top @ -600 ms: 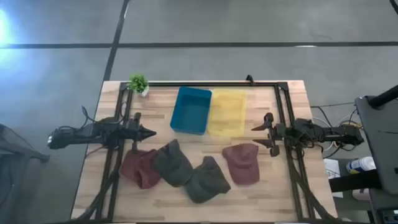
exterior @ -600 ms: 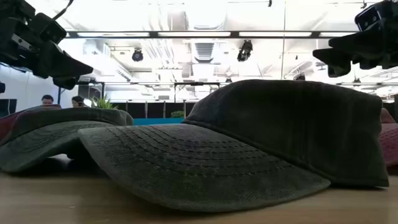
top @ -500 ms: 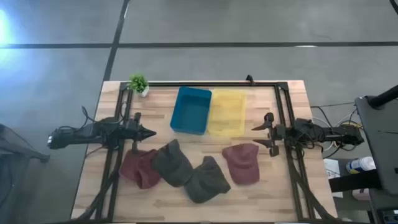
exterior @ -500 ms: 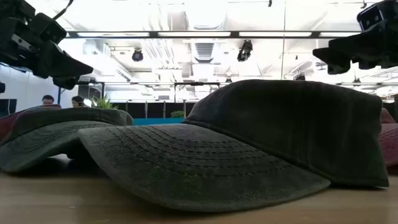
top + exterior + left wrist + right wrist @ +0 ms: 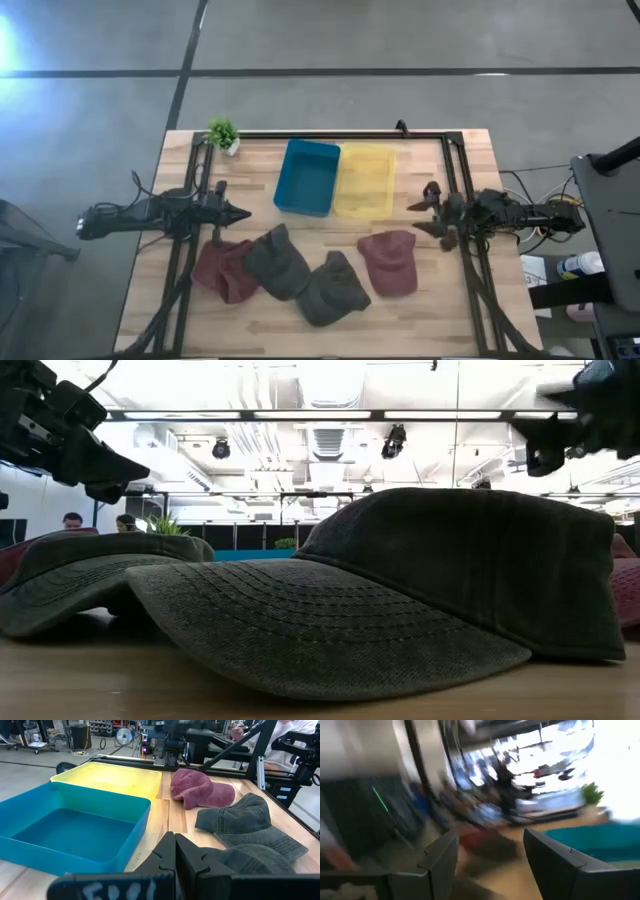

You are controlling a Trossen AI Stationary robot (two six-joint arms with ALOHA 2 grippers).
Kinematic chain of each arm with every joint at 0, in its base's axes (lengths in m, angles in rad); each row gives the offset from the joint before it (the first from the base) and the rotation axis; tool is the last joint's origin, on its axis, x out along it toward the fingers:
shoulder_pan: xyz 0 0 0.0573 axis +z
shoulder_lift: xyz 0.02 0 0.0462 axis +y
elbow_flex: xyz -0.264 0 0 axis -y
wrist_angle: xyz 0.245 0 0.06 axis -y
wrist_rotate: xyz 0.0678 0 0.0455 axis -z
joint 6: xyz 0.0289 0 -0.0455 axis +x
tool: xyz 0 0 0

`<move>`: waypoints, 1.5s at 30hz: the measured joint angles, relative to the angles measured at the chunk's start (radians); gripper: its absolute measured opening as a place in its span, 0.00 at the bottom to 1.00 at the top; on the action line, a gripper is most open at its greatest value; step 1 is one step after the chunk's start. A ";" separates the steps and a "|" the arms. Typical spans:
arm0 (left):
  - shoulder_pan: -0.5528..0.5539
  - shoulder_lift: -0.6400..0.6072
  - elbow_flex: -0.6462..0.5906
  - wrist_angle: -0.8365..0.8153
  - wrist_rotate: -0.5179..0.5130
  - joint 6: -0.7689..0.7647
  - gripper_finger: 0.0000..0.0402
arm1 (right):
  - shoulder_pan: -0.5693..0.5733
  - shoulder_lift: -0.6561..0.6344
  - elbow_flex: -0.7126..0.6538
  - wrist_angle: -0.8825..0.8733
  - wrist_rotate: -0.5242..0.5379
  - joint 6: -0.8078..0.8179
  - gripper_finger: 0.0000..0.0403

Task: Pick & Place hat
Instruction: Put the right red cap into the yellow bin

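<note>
Several caps lie crown-up in a row on the near half of the table: a maroon cap (image 5: 222, 270), two dark grey caps (image 5: 275, 262) (image 5: 333, 288) and a second maroon cap (image 5: 390, 262). My left gripper (image 5: 240, 212) (image 5: 175, 846) hovers shut above the table, just beyond the left maroon cap. My right gripper (image 5: 422, 213) (image 5: 490, 851) hangs open in the air beyond the right maroon cap (image 5: 202, 787). In the low view one grey cap (image 5: 400, 590) fills the foreground, with my left gripper (image 5: 100, 465) and right gripper (image 5: 560, 435) high above it.
A blue bin (image 5: 308, 177) and a yellow bin (image 5: 365, 180) stand side by side at the far middle of the table. A small potted plant (image 5: 223, 133) sits at the far left corner. A black frame rail (image 5: 330, 134) runs along the far edge and down both sides.
My right gripper has started to turn at the wrist and has risen slightly, staying open; its wrist view is smeared by the motion. The caps and the left arm have stayed where they were.
</note>
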 joint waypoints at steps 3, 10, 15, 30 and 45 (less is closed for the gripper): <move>0.000 0.000 0.000 0.000 0.000 0.000 0.00 | 0.000 0.002 0.000 0.138 0.125 0.287 0.54; 0.000 0.000 0.000 0.000 0.000 0.000 0.00 | 0.000 0.002 0.000 0.403 0.282 0.303 0.54; 0.000 0.000 0.000 0.001 0.000 0.000 0.00 | 0.001 0.015 0.001 0.540 0.159 0.363 0.54; 0.000 0.002 0.000 0.007 0.000 0.000 0.00 | 0.190 0.459 0.519 -0.676 -0.085 0.290 0.54; 0.000 0.002 0.000 0.010 0.000 0.000 0.00 | 0.791 1.197 0.928 -1.153 0.388 0.554 0.54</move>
